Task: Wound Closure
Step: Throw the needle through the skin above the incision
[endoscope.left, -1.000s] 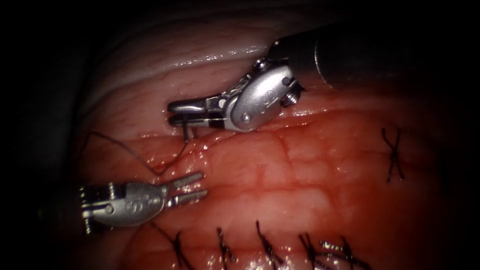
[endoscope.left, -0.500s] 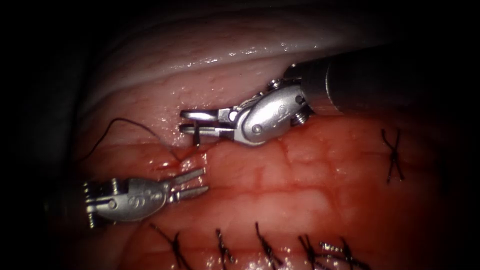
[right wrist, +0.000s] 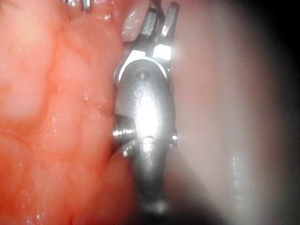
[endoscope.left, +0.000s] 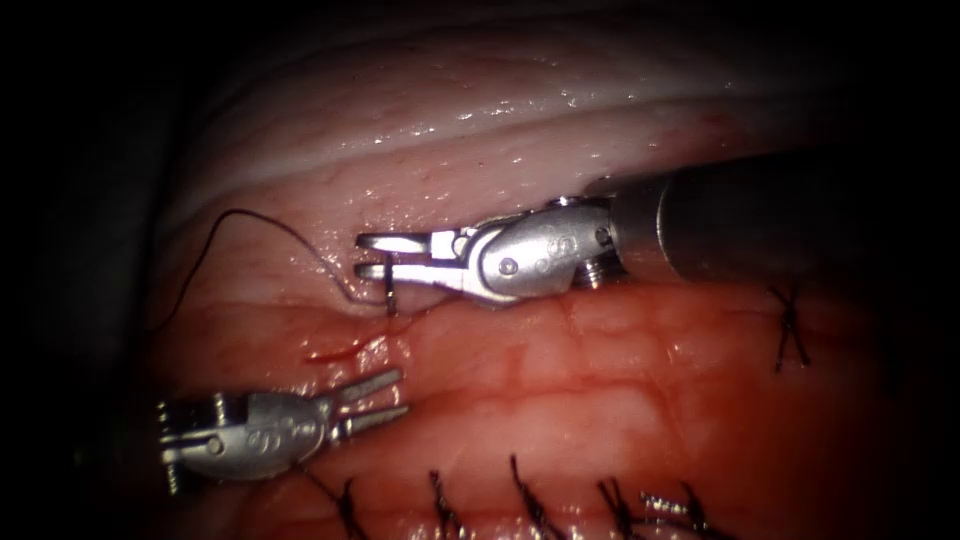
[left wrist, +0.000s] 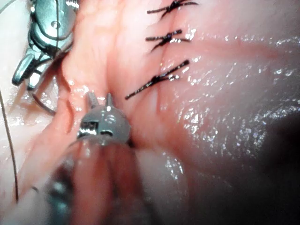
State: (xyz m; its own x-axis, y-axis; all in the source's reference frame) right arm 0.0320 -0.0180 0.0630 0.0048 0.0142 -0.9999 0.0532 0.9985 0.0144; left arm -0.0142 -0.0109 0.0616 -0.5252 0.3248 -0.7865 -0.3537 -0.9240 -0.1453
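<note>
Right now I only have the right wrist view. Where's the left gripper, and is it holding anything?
Observer: In the endoscope view the left gripper sits below yours, open and empty, over the tissue.
Operator: And my needle?
Observer: The right gripper holds the needle, which points down to the tissue. I can't tell whether the tip is in.
Operator: Thread?
Observer: The thread runs from the needle in a loose arc toward the endoscope view's left.
</note>
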